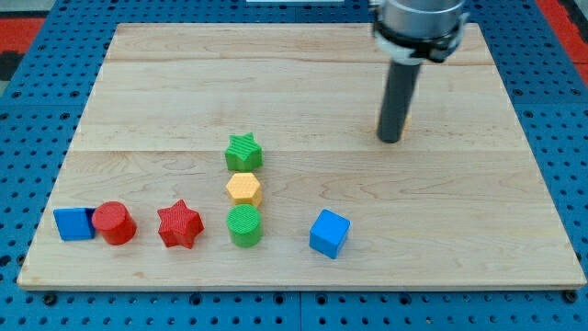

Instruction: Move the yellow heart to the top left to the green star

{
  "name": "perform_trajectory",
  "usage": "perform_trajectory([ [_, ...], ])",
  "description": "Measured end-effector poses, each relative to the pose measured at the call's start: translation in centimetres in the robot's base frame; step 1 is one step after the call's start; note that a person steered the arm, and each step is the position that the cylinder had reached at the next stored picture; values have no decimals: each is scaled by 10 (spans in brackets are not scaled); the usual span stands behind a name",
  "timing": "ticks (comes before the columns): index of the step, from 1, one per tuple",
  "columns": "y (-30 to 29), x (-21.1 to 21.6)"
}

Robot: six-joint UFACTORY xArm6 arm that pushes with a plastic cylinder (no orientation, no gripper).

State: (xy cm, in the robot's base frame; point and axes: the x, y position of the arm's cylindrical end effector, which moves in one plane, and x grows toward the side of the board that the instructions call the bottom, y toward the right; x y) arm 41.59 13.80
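Observation:
The green star [243, 152] sits left of the board's middle, at the top of a short column of blocks. My tip [390, 139] rests on the board far to the star's right and a little higher in the view. A thin yellow sliver [406, 120] shows at the rod's right edge. It may be the yellow heart, mostly hidden behind the rod; its shape cannot be made out.
A yellow hexagon [243, 188] lies just below the green star, and a green cylinder [244, 225] lies below that. A red star [179, 224], a red cylinder [115, 222] and a blue block [73, 223] line the bottom left. A blue cube [329, 233] sits at bottom centre.

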Motion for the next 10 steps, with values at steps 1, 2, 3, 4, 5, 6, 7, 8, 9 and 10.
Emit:
perform_trajectory([
  [1,45,3],
  [2,55,-14],
  [3,48,-26],
  [4,6,-26],
  [5,-42,-31],
  [6,-91,-33],
  [7,-149,-38],
  [8,-198,-46],
  [9,-187,-35],
  [10,-176,-79],
])
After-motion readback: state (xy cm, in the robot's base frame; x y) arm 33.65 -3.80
